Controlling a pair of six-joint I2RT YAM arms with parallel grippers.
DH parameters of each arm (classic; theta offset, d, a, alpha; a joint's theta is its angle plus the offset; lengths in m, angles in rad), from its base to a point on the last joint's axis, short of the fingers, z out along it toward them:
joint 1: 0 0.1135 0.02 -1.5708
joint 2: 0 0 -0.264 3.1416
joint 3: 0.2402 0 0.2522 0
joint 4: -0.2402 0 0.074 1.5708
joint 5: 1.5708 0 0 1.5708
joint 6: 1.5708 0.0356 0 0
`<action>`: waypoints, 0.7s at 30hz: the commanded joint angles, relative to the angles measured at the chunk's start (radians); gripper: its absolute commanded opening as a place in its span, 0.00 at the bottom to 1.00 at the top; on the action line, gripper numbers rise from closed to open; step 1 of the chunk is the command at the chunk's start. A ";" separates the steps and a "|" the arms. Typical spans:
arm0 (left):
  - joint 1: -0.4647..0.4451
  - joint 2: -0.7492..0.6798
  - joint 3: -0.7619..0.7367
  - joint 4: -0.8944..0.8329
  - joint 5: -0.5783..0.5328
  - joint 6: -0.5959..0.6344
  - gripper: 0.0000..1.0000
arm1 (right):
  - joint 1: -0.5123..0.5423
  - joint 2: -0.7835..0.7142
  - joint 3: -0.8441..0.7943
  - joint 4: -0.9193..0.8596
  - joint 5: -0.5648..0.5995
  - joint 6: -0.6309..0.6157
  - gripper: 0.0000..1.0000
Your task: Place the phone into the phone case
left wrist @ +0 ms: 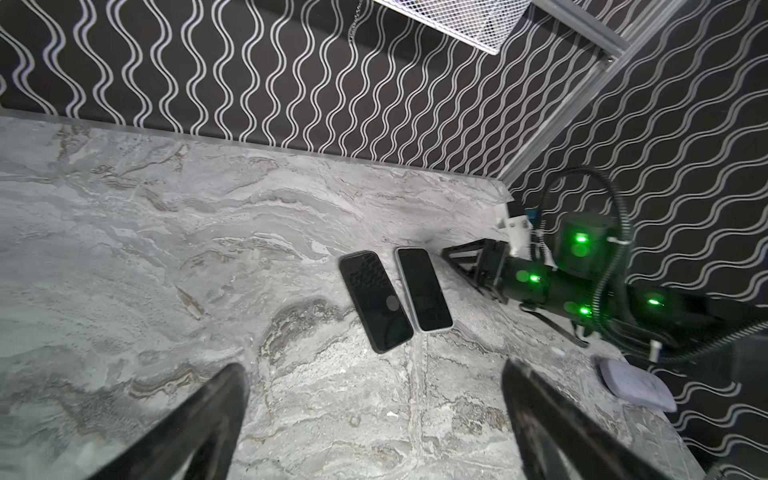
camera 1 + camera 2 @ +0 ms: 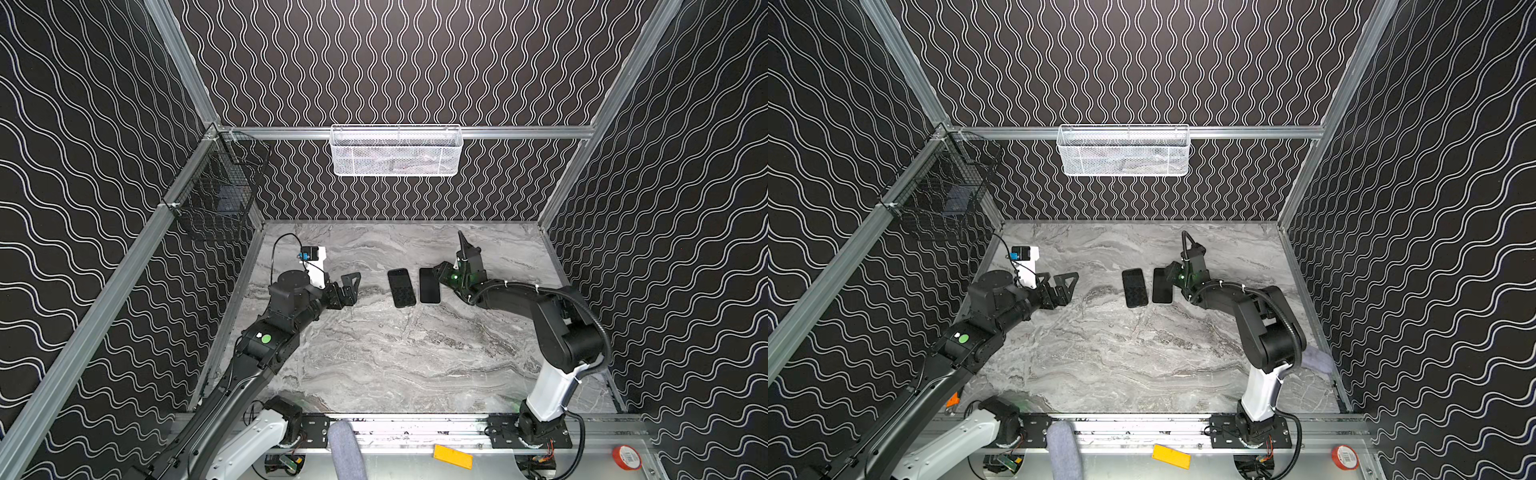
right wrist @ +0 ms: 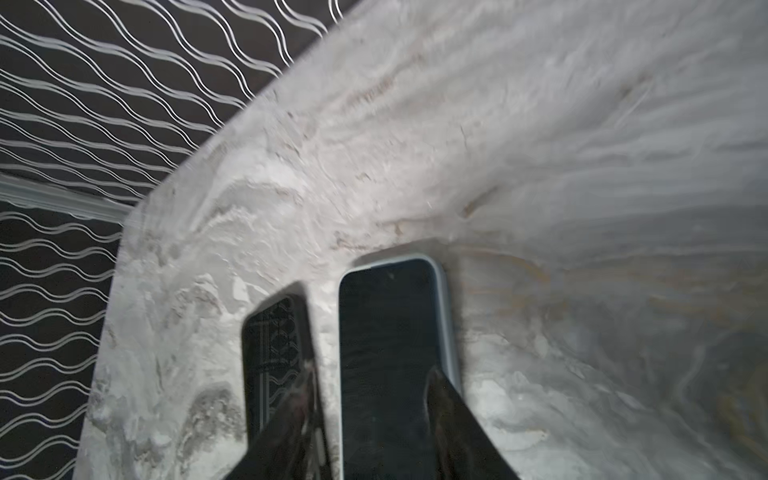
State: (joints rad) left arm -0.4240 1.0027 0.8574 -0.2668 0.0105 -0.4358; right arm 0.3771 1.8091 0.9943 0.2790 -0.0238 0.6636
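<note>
R hand (image 3: 370, 372), prob. open, by phone (image 3: 386, 316)

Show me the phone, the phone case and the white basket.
phone (image 2: 429, 285): a top view, screen centre.
phone case (image 2: 401, 287): a top view, patterned middle.
white basket (image 2: 395, 160): a top view, front mesh wall.

A robot test cell in a lab, not a lived-in room — an aluminium frame (image 2: 519, 132) boxes in a marble-print tabletop (image 2: 395, 353), with wavy black-and-white sheeting (image 2: 395, 62) for walls. Two arms stand bolted to a rail (image 2: 415, 428) well behind both grippers. A white mesh basket (image 2: 395, 153) hangs beyond the right gripper (image 2: 439, 272); a black wire basket (image 2: 216, 195) hangs outboard of the left gripper (image 2: 1059, 278).
</note>
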 commanded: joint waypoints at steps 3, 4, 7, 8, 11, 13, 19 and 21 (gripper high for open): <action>0.002 0.023 0.054 -0.046 -0.202 0.018 0.98 | 0.002 -0.127 -0.029 -0.076 0.191 -0.076 0.49; 0.002 0.030 0.070 -0.064 -0.254 0.012 0.98 | 0.003 -0.154 -0.029 -0.085 0.226 -0.088 0.49; 0.002 0.066 0.133 -0.121 -0.440 0.004 0.98 | 0.003 -0.256 -0.032 -0.102 0.346 -0.154 0.49; 0.003 0.080 0.149 -0.127 -0.513 0.021 0.98 | 0.003 -0.294 -0.033 -0.104 0.398 -0.177 0.50; 0.002 0.117 0.141 -0.056 -0.651 0.112 0.98 | 0.002 -0.400 -0.046 -0.055 0.560 -0.291 0.51; 0.002 0.136 0.078 0.084 -0.693 0.224 0.99 | 0.001 -0.462 -0.070 0.008 0.661 -0.384 0.52; 0.010 0.136 -0.249 0.636 -0.698 0.468 0.98 | -0.013 -0.608 -0.276 0.387 0.883 -0.722 0.55; 0.025 0.161 -0.305 0.683 -0.666 0.484 0.98 | -0.031 -0.651 -0.372 0.512 0.905 -0.791 0.56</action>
State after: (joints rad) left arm -0.4118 1.1458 0.6018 0.1387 -0.6483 -0.0669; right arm 0.3607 1.1965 0.7010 0.5381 0.7486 0.0677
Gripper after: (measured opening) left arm 0.984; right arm 0.555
